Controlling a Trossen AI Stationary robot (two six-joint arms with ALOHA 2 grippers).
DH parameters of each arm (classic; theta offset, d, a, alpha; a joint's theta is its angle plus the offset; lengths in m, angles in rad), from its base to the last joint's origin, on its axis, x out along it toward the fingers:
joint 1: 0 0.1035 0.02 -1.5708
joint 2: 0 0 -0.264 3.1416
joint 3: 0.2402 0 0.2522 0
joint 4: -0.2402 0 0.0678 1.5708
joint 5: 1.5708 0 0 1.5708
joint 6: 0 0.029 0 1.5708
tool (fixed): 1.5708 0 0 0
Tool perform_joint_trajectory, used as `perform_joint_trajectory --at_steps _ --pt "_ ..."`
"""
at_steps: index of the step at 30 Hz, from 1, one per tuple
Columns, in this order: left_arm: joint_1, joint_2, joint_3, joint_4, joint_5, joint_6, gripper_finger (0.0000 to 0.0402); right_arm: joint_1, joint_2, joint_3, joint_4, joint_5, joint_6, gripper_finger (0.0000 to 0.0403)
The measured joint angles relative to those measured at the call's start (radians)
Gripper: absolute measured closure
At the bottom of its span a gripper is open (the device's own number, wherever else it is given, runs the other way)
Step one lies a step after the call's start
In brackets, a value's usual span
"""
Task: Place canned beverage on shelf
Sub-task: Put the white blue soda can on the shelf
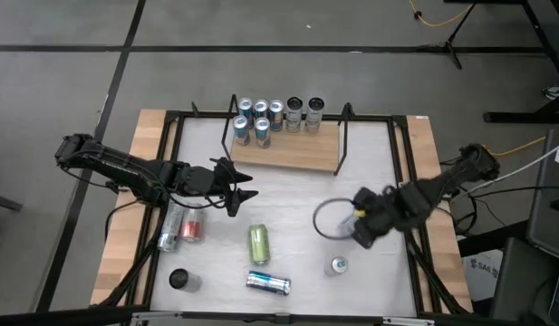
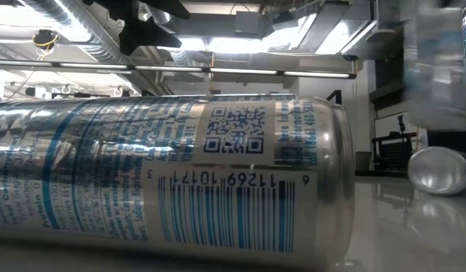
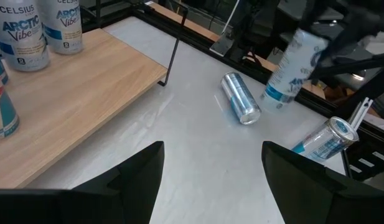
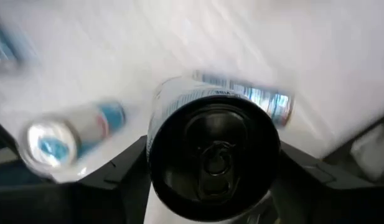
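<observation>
The shelf (image 1: pixel 293 152) is a light wooden board with black wire end frames at the table's far side. Several cans (image 1: pixel 261 118) stand along its back edge. My right gripper (image 1: pixel 362 226), right of the table's middle, is shut on a white and blue can (image 3: pixel 290 65) with a black top (image 4: pixel 213 155). My left gripper (image 1: pixel 243 192) hangs open in front of the shelf's left part, with nothing between its fingers (image 3: pixel 142 174). My right gripper pinches the can between its two fingers (image 4: pixel 120 177), one on each side of the can's wall (image 4: pixel 155 149) just below the top rim. The fingers come from above, pointing down. The can hangs tilted below them, top up, clear of the table.
Loose cans lie on the table's near half: a red and silver one, a silver one, a green one (image 1: pixel 258 243), a silver and blue one (image 1: pixel 267 283), a black-topped one (image 1: pixel 179 279) and one (image 1: pixel 338 265) near my right gripper. A dark loop (image 1: pixel 326 217) lies beside that gripper.
</observation>
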Motion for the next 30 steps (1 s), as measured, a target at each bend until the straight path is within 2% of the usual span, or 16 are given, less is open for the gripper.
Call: perform_joint_trajectory --at_steps 8,14,21,30 --pt "0.000 0.000 0.000 0.000 0.000 0.012 0.0138 -0.220 -0.001 0.135 0.023 0.078 -0.374 0.0158" --pt "0.000 0.000 0.000 0.000 -0.006 0.061 0.0138 -0.382 -0.001 0.179 0.159 0.090 -0.767 0.0158" --pt "0.000 0.000 0.000 0.000 -0.082 0.056 0.0138 -0.606 0.009 0.180 0.292 0.000 -1.217 0.0157" --pt "0.004 0.000 0.000 0.000 -0.166 0.045 0.0138 -0.863 0.047 0.180 0.284 -0.022 -1.554 0.0157"
